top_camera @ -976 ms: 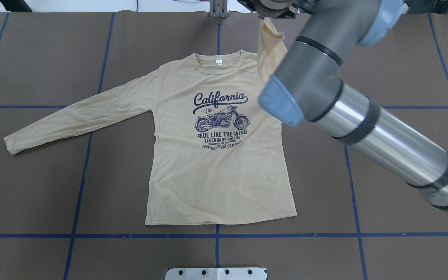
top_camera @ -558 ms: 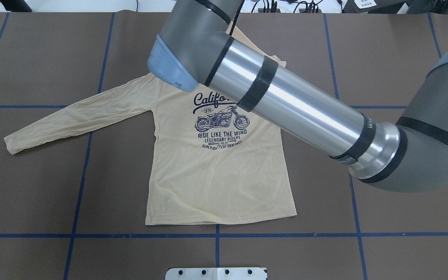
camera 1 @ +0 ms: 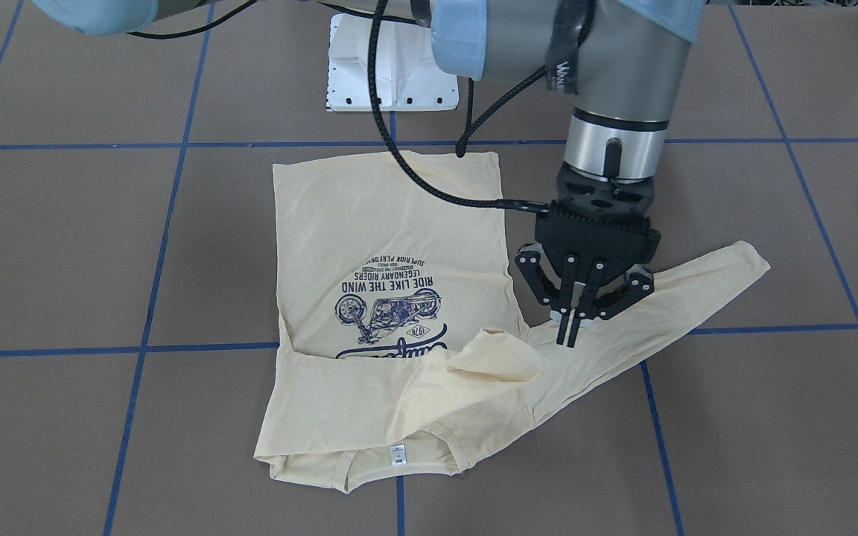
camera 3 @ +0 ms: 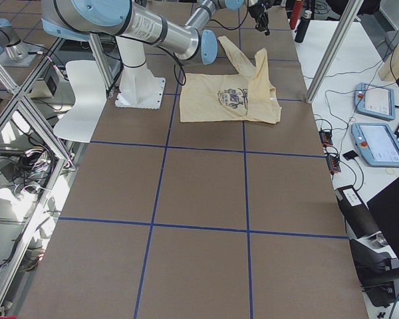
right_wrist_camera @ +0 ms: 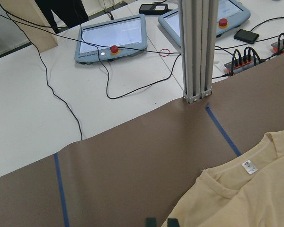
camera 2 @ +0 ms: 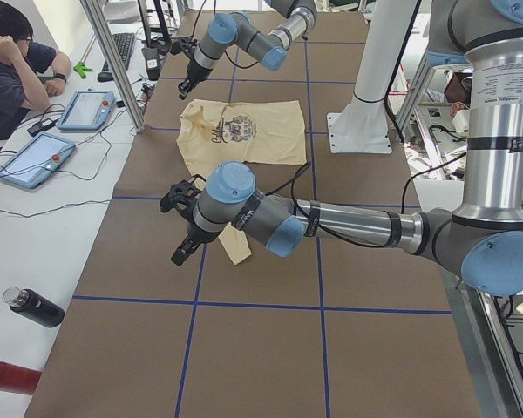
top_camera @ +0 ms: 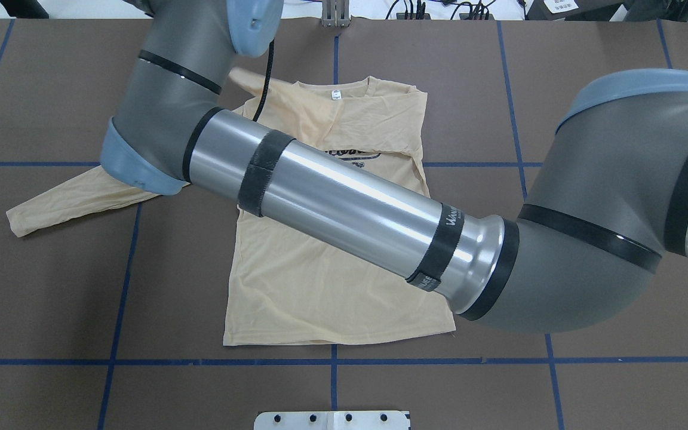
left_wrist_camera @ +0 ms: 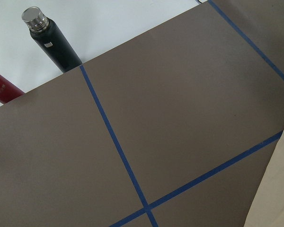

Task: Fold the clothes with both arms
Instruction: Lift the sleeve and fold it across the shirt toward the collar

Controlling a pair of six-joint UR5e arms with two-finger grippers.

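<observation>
Brown taped tabletop (camera 1: 64,246); right gripper (camera 1: 573,335), fingers pressed together, seems clear of the folded sleeve (camera 1: 369,394) of the T-shirt (camera 1: 384,223); a long pull could drag the collar (camera 1: 399,465) askew; left gripper (camera 2: 181,248): cannot tell.

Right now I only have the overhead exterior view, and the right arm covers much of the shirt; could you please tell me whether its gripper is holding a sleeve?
Observer: In the front-facing view the right gripper is shut, with no cloth visible in its grip.
Operator: Where is that sleeve?
Observer: The right sleeve lies folded across the T-shirt, its cuff free beside the print.
Operator: And the other arm?
Observer: The exterior left view shows the left gripper hanging near the left cuff.
</observation>
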